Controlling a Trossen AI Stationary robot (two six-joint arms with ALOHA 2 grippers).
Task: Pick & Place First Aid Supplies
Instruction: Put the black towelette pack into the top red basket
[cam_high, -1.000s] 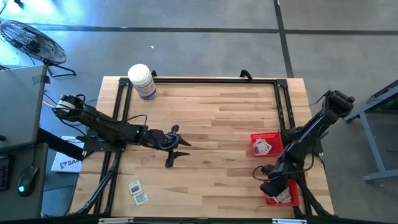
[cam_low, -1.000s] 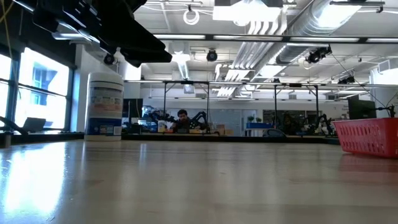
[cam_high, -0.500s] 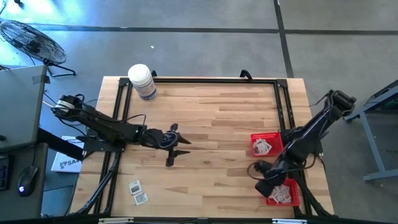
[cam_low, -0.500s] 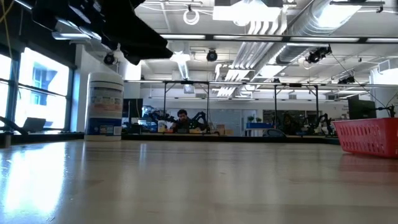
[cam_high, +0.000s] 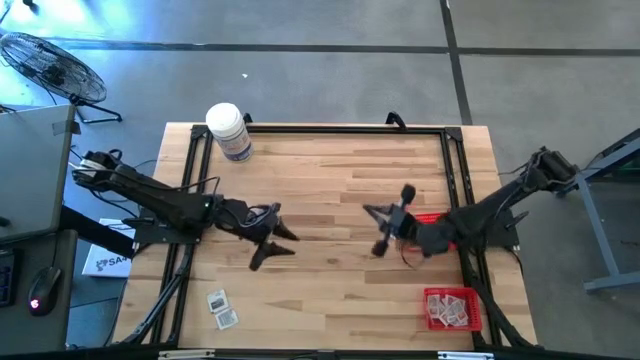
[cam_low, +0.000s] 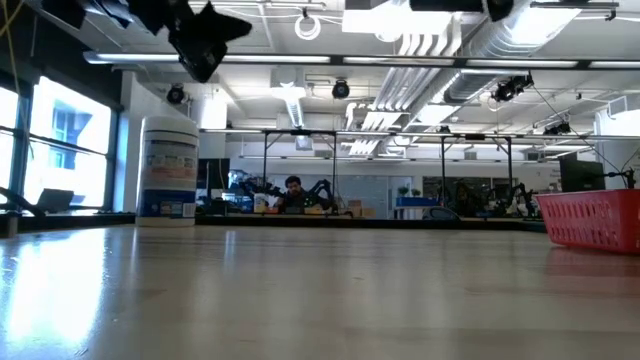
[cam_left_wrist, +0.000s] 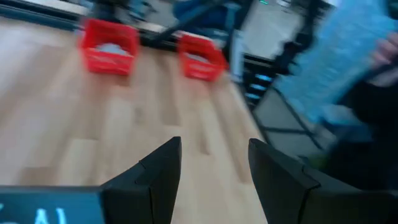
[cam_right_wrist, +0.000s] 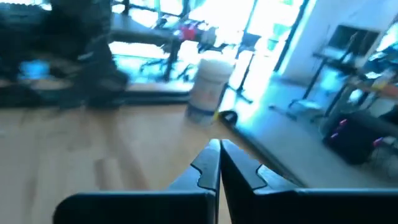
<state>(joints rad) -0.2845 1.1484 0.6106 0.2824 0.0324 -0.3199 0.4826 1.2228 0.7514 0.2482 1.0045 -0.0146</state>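
Packets (cam_high: 222, 308) near table edge; right end effector (cam_high: 388, 228) pinched, mid-table.

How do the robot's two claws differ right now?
The left gripper hangs over the table's left middle with its jaws spread apart; the right gripper is over the centre-right with its jaws shut together. From its wrist view the left one faces the two red baskets; the right one faces the white bottle. Both look empty and hang above the wood.
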